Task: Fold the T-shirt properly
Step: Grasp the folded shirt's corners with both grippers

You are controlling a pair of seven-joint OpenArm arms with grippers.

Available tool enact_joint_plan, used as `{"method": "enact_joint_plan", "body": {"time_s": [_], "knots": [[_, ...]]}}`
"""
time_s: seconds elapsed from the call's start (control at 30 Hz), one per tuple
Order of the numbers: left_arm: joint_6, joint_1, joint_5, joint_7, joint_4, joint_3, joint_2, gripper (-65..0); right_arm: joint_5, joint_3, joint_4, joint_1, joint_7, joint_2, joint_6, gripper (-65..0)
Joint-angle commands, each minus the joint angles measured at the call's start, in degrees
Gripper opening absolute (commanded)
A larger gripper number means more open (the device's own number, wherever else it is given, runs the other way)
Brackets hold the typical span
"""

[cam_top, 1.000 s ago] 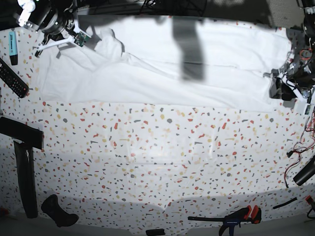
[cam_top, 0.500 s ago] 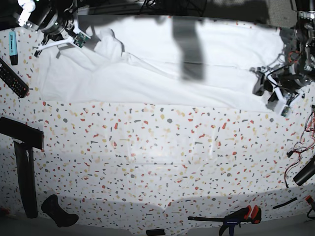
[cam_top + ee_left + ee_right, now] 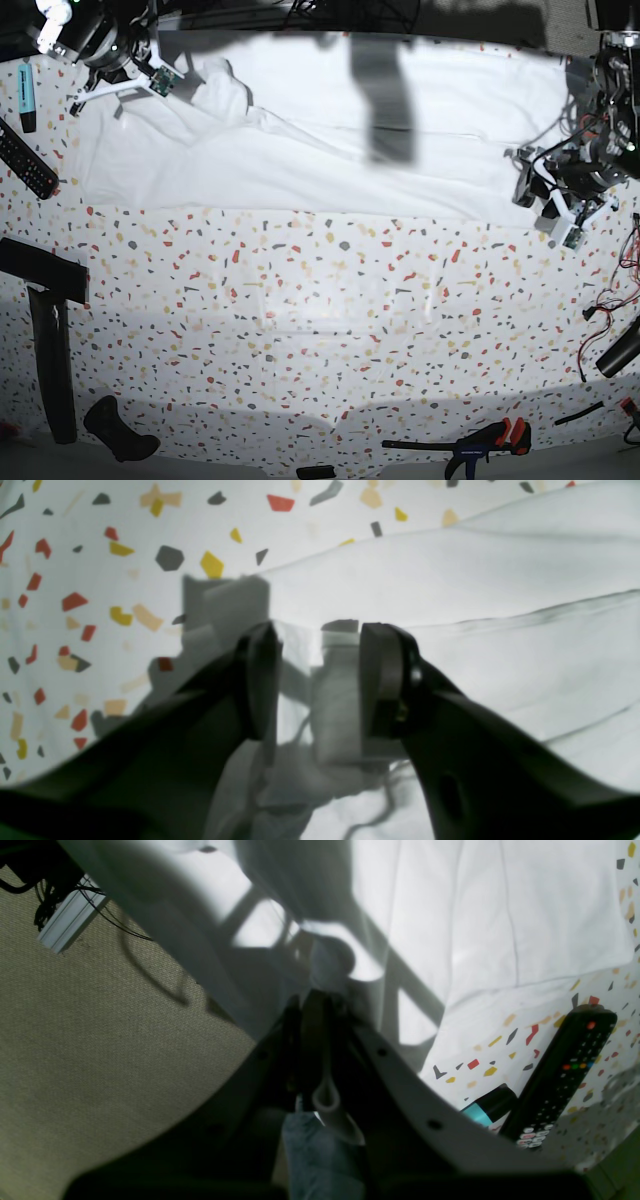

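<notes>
Both arms sit at the far corners of the speckled desk (image 3: 330, 300), one at each end of the T-shirt (image 3: 330, 130). The left arm reaches in at the far right corner as the base view shows it, bent low with its wrist close over the cloth's corner. The left gripper (image 3: 320, 680) has its two dark jaws spread with a clear gap; white cloth lies between and beneath them, and a bunched bit of fabric hangs just below, but whether a jaw presses it cannot be told.

The right arm stands at the far left corner of the desk, its gripper tipped down over the shirt's edge. The right gripper (image 3: 312, 1010) has its jaws pressed together; a fold of white fabric rises right at the tips, though shadow hides whether it is pinched.

The T-shirt lies spread as a long white band along the far edge of the desk, wrinkled, with a raised ridge near its left end and a dark shadow stripe across its middle.

A black remote control (image 3: 560, 1075) and a teal marker (image 3: 487, 1107) lie near the left edge, just beside the right gripper. A clamp with red handles (image 3: 490, 440) rests at the near edge.
</notes>
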Motion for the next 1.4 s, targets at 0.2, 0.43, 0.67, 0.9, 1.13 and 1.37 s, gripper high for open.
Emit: {"method": "enact_joint_plan", "body": {"time_s": [0.2,0.43,0.67,0.9,1.13,1.37], "knots": [[0.2,-1.0,-6.2,-1.4,1.1,-0.3,-1.0,-65.0,-0.1,0.4,1.0,-0.2,0.1,0.6,-0.3,-65.0],[0.2,-0.3,-6.6,3.4,6.0,-0.5,-1.3,-65.0,-0.2,0.4,1.0,-0.2,0.0,0.3,-0.4,-65.0],[-1.7,6.8,-6.6,5.7,21.0,-0.5,-1.3,-65.0,-0.4,0.4,1.0,-0.2,-1.1,0.3,-1.6,-65.0],[-1.8,14.4,-6.4,5.7,27.1,-0.5,-1.4,-65.0,-0.4,0.4,1.0,-0.2,-1.3,0.3,-2.7,-65.0],[-4.0,20.5,-6.2,5.6,27.1,-0.5,-6.6,-65.0,-0.4,0.4,1.0,-0.2,-1.5,0.3,-2.9,-65.0],[-4.0,24.4,-6.1,5.6,27.1,-0.5,-13.6,-65.0,-0.6,0.4,0.9,-0.2,-2.0,0.3,-4.7,-65.0]]}}
